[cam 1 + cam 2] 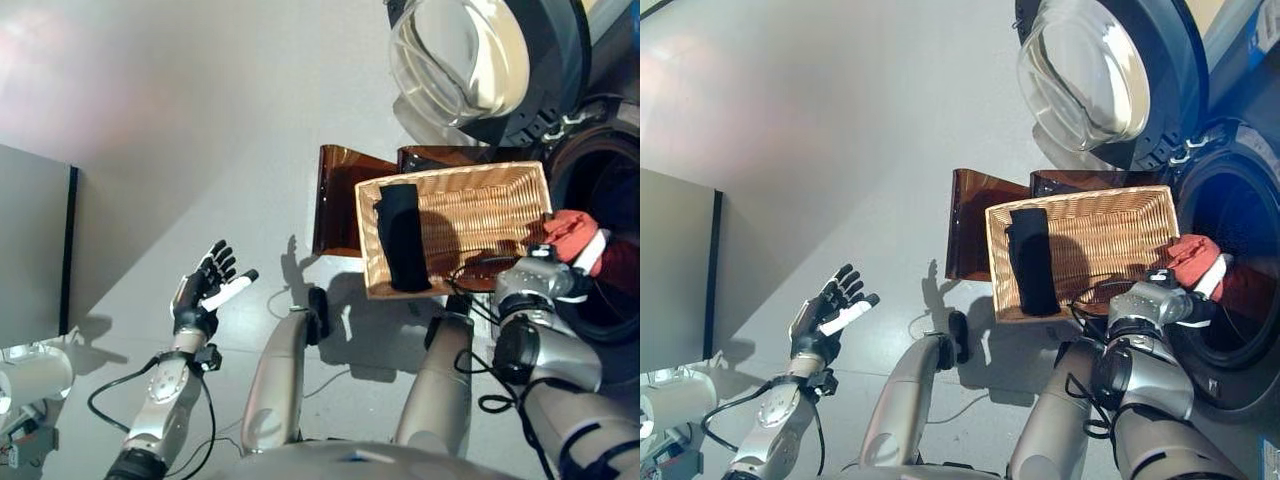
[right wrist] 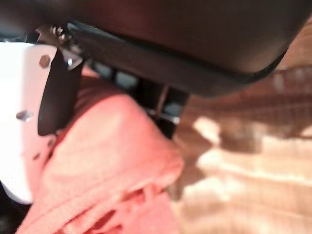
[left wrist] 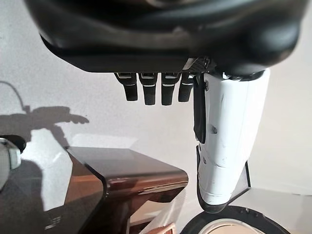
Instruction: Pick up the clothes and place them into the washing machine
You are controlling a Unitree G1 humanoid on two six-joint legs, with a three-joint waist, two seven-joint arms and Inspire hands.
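My right hand (image 1: pixel 548 262) is shut on a red cloth (image 1: pixel 573 234) at the wicker basket's (image 1: pixel 470 186) right end, by the washing machine's open drum (image 1: pixel 610 215). The red cloth (image 2: pixel 107 165) bunches between the thumb and fingers in the right wrist view. A black cloth (image 1: pixel 402 238) lies at the basket's left end. The basket rests on a dark brown box (image 1: pixel 338 195). My left hand (image 1: pixel 205 285) is open and empty, held out over the floor far to the left; its straight fingers (image 3: pixel 146 87) show in the left wrist view.
The machine's round glass door (image 1: pixel 460 55) stands open above the basket. A grey panel (image 1: pixel 35 245) stands at the left edge. Bare grey floor (image 1: pixel 200 120) lies between it and the box.
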